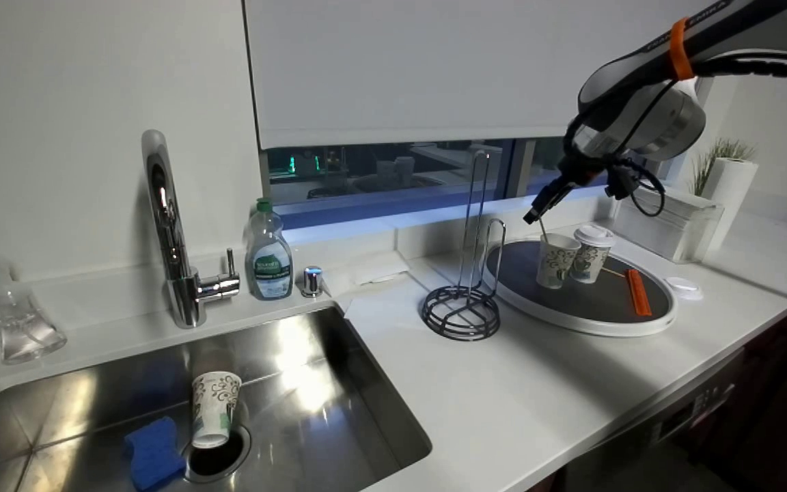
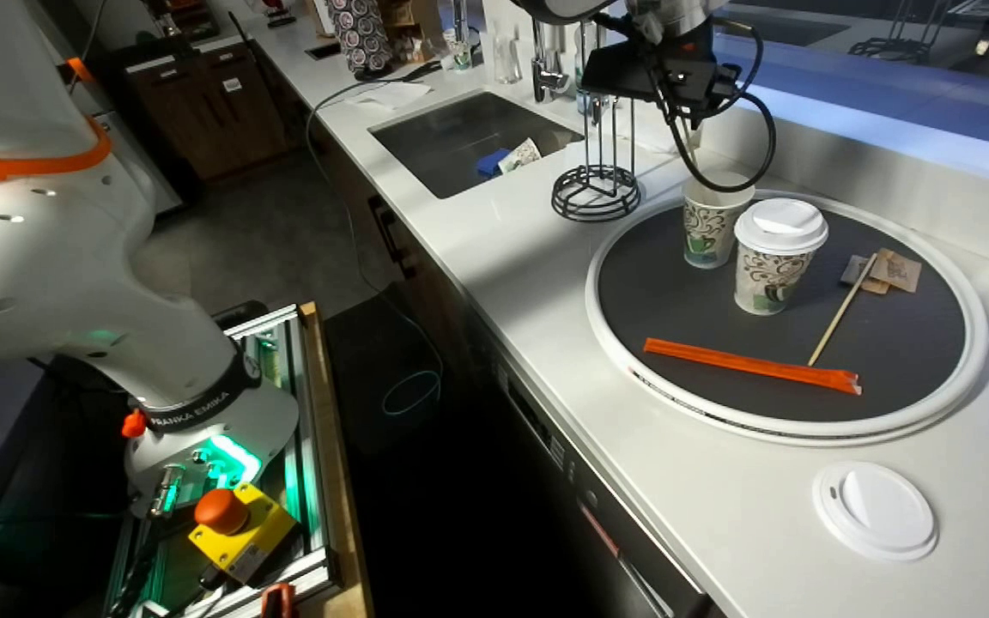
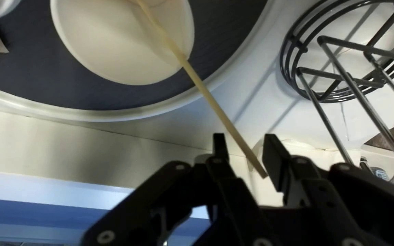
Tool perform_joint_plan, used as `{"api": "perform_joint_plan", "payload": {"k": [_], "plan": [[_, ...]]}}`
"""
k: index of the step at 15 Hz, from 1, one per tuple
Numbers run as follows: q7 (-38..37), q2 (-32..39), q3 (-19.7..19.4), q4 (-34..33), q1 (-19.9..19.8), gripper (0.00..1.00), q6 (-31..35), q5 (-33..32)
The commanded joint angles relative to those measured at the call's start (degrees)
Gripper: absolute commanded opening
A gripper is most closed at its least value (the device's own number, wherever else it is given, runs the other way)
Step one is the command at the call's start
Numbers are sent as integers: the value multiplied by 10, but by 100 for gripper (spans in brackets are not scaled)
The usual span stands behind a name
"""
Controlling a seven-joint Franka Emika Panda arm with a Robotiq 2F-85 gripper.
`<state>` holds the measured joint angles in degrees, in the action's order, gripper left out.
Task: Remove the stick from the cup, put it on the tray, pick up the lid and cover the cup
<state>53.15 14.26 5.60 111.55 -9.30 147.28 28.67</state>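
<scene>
Black two-finger hand (image 3: 245,138): its fingers (image 3: 274,160) stand apart, with the upper end of the thin pale wooden stick (image 3: 214,104) in the gap; I see no grasp. Whether one finger touches the wood, I cannot tell.
Stick: it leans across the rim of the small whitish paper cup with brown scroll print (image 2: 709,225), its lower part inside the cup.
Closing: this is, I believe, the step in hand. Only a short piece reaches between the fingers, so I should first go slightly farther along the stick, then close slowly, watching in the wrist view that the end does not slip out.
Uncovered cup: it stands upright on the large round dark grey tray with white rim (image 2: 658,296). It is probably light; I should pull along the slant of the stick, because a sideways pull could tip it.
Paper cup with white lid (image 2: 776,275): it stands near the uncovered one, so my lift must stay clear of it.
Tray: I would lay the stick low and flat on a bare grey part, apart from the flat orange strip (image 2: 748,366).
Loose white plastic lid (image 2: 875,511): it lies on the white surface (image 2: 743,498) outside the tray; by the task, its turn comes after.
</scene>
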Motion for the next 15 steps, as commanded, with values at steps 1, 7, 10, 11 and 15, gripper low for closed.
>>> {"api": "perform_joint_plan", "payload": {"k": [1, 7, 10, 11, 15], "plan": [[27, -1, 6, 3, -11, 4, 23, 33], [28, 0, 8, 0, -15, 1, 66, 51], [31, 1, 10, -1, -14, 1, 84, 58], [31, 1, 11, -1, -14, 1, 90, 62], [23, -11, 17, 1, -14, 1, 111, 82]]}}
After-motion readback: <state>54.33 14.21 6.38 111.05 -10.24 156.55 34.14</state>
